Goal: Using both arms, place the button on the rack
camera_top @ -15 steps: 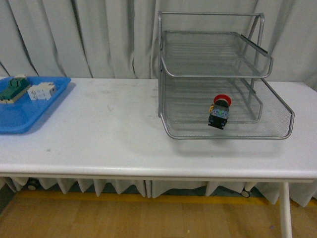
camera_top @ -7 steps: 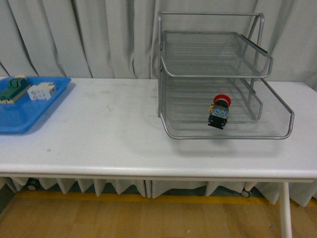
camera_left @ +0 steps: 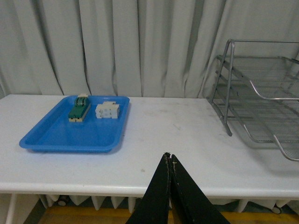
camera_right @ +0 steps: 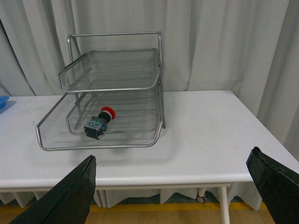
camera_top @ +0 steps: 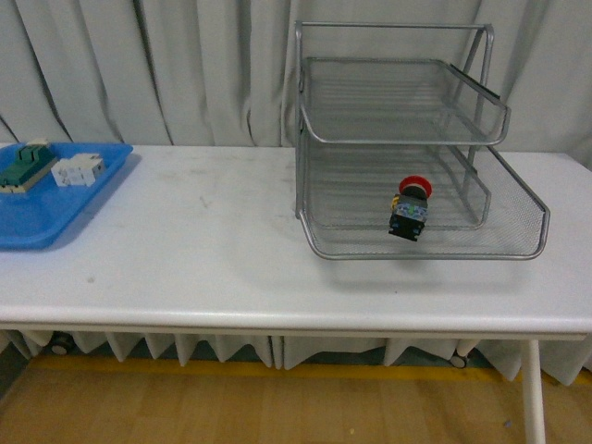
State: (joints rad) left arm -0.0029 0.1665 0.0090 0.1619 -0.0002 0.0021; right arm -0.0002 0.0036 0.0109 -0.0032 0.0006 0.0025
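Button (camera_top: 411,209) is inside the rack (camera_top: 421,256), on one of the lower shelves. Through the mesh I can't tell whether it's the middle or the bottom one. It sits near the middle of the shelf, clear of the front rim. Task looks done to me.

Left fingers (camera_left: 163,186) are pressed together and hold nothing. They point level, short of the desk (camera_top: 185,240), between the blue tray (camera_top: 37,222) and the rack. Right fingers (camera_right: 74,191) are spread wide, empty, and well back from the rack front.

Risks from here:
- The shelves slide, so a knock on the frame or front rim from either arm could shift a shelf and move the button.
- The button lies tipped over, not upright. The round cap could let it roll sideways if the mesh is jolted.
- Any regrasp means reaching under the top shelf, where fingers could catch on wire.

Button look: red mushroom cap pointing toward the back of the rack, dark blocky body toward the front, greenish-blue bits on the body. Small against the shelf. It seems intact, though finer detail is too small to read.
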